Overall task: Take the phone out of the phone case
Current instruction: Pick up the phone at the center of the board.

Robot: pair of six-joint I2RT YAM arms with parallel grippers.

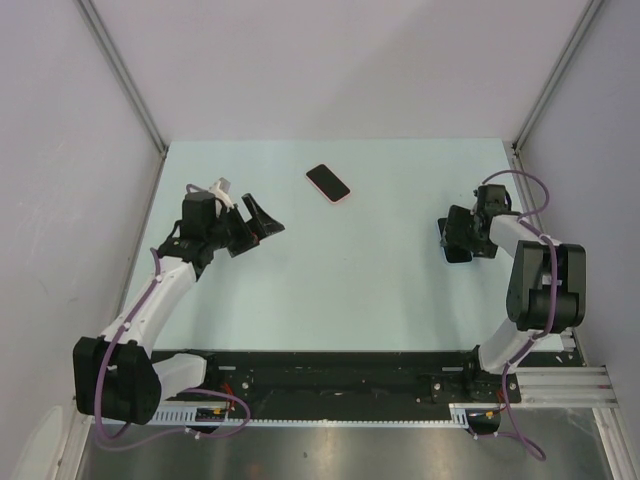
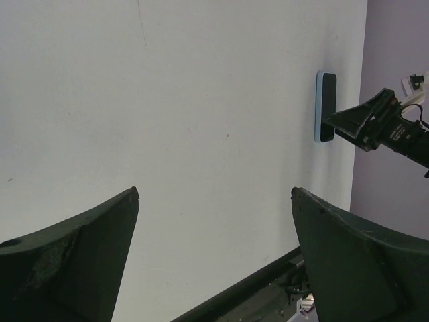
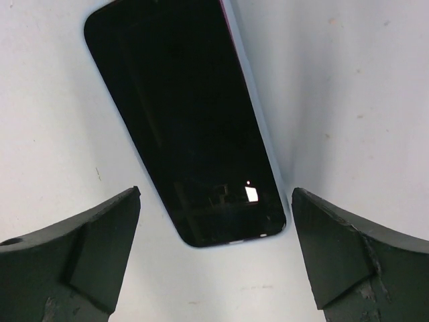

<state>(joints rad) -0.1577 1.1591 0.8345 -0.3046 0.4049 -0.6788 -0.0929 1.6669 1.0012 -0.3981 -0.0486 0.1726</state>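
Pre-grasp step. Right end effector (image 1: 455, 240) has fingers apart, straddling the phone (image 3: 188, 121), which sits in its blue phone case (image 2: 318, 111) on the tabletop (image 1: 330, 290), right side. Left end effector (image 1: 255, 228) is also apart, hovering well away. Next, probably: pinch the case edges, bring left over to pry.

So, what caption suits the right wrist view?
Open right gripper poised over a black-screened phone in a light blue case, flat on the pale table.

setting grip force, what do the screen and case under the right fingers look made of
The screen looks like glossy black glass, given its sharp mirror-like reflections. The case shows a pale blue, duller rim, probably plastic or silicone; I cannot tell which.
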